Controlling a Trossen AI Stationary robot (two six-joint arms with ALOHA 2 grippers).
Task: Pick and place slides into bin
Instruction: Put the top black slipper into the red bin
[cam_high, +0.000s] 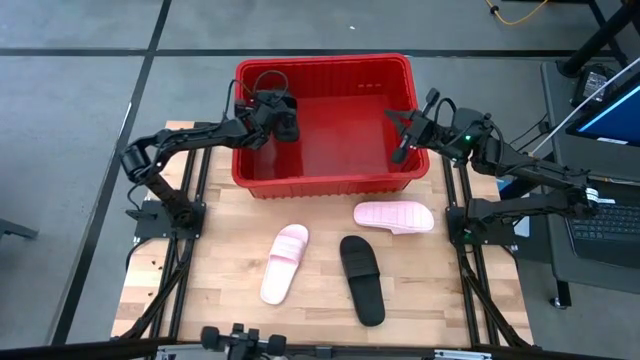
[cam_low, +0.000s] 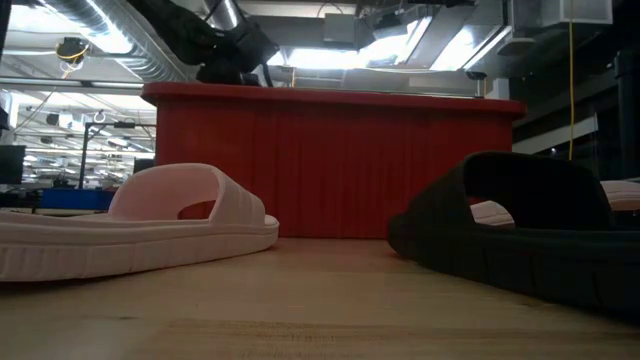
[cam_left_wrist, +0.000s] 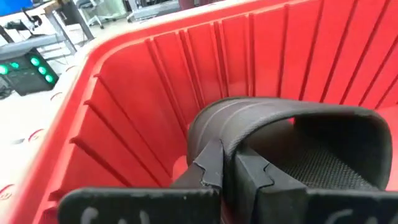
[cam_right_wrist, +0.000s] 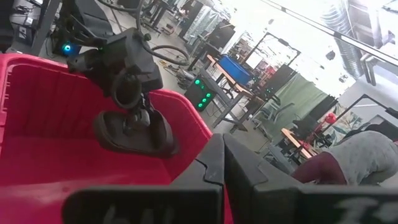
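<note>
The red bin stands at the table's far middle. My left gripper is inside its left part, shut on a black slide, whose wide strap fills the left wrist view. My right gripper hangs shut and empty over the bin's right side. On the table lie a pink slide sole down at near left, a second black slide at near middle, and a second pink slide just in front of the bin. My left gripper pinches the black slide's strap at its edge, one finger outside the strap and one in the opening under it. The fingers come mostly from the side, pointing slightly down. The slide hangs below them inside the bin's walls, sole downward.
The bin's ribbed left wall is close beside the held slide. In the low view the pink slide and the black slide lie in front of the bin. Bare wood shows at the table's near edge.
</note>
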